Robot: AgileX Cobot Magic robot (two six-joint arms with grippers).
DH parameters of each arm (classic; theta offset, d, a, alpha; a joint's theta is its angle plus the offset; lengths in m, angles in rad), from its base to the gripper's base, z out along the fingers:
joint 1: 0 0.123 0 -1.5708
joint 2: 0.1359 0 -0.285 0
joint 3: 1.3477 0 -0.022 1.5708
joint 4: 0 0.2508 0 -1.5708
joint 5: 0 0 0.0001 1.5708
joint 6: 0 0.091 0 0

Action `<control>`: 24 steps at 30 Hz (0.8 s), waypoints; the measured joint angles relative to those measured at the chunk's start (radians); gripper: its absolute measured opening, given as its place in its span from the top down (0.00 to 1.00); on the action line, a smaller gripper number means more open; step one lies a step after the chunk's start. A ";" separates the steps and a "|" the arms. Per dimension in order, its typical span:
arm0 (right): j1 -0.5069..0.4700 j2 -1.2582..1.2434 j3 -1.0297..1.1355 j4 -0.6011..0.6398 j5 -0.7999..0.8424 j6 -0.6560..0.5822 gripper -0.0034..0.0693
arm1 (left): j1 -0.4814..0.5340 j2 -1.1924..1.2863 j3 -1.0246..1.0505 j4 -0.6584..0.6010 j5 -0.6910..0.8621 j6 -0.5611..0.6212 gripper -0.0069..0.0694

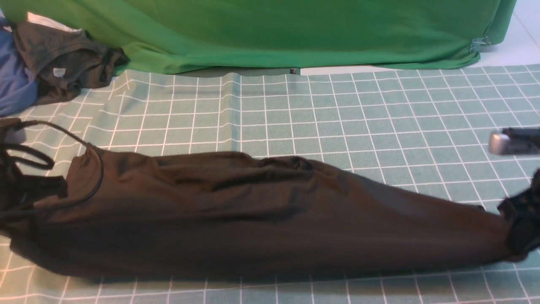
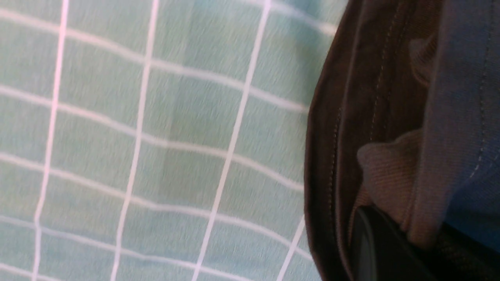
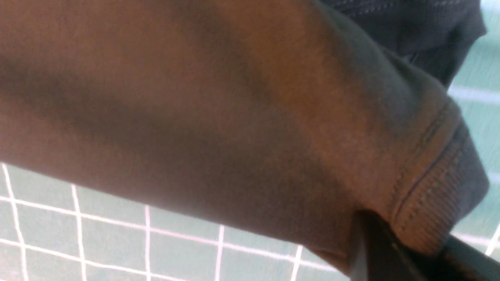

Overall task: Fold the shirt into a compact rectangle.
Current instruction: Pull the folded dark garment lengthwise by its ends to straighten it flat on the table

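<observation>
Gripper pair pinches the shirt [image 1: 253, 211] at both ends: lengthwise fold made, compact rectangle not yet formed.
On the checked counter [image 1: 337, 118] the shirt spans the near side as one long, rumpled band, drawn between the arms. Progress is judged about midway; crosswise folds and flattening remain. At one end the left gripper [image 1: 44, 190] is clamped on cloth, and the right gripper [image 1: 517, 223] nips a ribbed edge.

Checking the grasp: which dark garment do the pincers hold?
The large shirt stretched across the front; the smaller garment with the grey tag lies crumpled, untouched, at the back left.
</observation>
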 joint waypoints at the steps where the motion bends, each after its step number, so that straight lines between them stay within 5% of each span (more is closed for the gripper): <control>1: 0.000 -0.018 0.020 0.000 -0.012 0.000 0.84 | 0.000 -0.005 0.001 0.000 0.002 0.000 0.89; 6: 0.000 -0.093 0.102 -0.018 -0.063 0.000 0.65 | 0.002 -0.013 0.006 -0.002 0.004 0.000 0.86; 12: 0.000 -0.107 0.101 -0.029 -0.028 0.011 0.37 | 0.005 -0.013 0.007 0.067 0.049 -0.033 0.60; 19: 0.067 -0.104 0.032 -0.027 -0.124 -0.018 0.31 | 0.006 -0.013 -0.069 0.093 0.088 -0.077 0.30; 24: 0.186 -0.021 -0.046 -0.024 -0.206 -0.070 0.31 | -0.013 -0.013 -0.111 -0.080 0.083 0.003 0.32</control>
